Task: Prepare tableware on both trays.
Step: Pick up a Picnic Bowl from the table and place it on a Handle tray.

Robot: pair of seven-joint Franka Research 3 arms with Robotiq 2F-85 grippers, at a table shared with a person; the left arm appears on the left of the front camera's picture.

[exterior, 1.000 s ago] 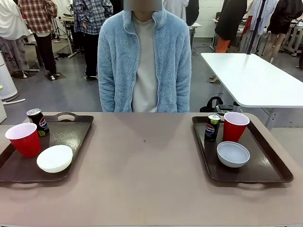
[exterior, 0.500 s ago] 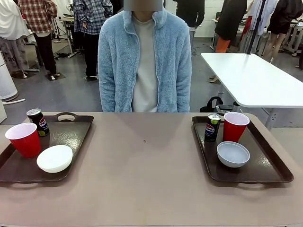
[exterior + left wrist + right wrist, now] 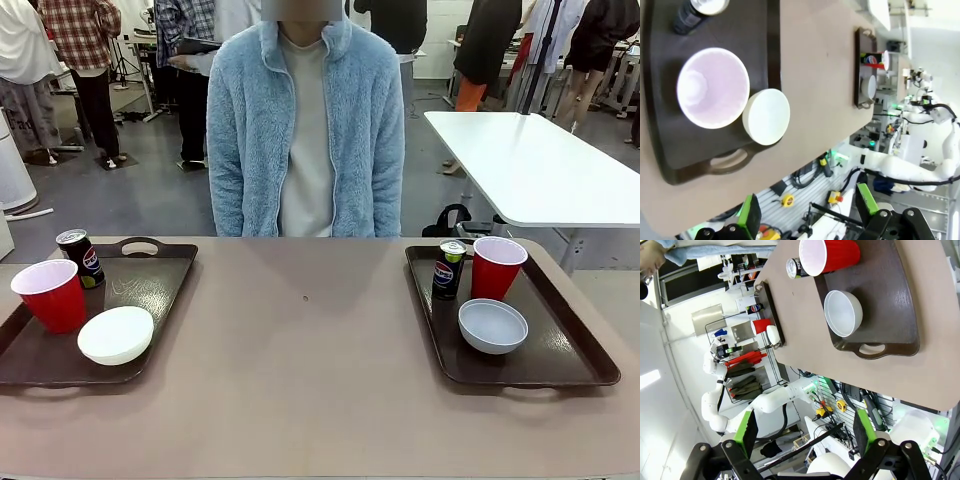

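The left tray [image 3: 160, 285] carries a red cup [image 3: 50, 295], a cream-white bowl [image 3: 116, 335] and a dark soda can [image 3: 80, 258]. On the right tray [image 3: 560, 345] stand a second red cup [image 3: 496, 268], a pale grey-white bowl [image 3: 492, 326] and a can [image 3: 448, 270]. My left gripper [image 3: 805, 215] hangs open high up, off the near side of the left tray. High up, off the near side of the right tray [image 3: 890, 305], my right gripper [image 3: 802, 432] is open and holds nothing.
A person in a pale blue fleece jacket [image 3: 305, 120] stands at the table's far edge, arms down. The beige table [image 3: 310, 350] is bare between the trays. A white table [image 3: 540, 165] stands behind at right. Other people move in the background.
Nothing on the table has moved. Only people in the background and my left gripper have shifted.
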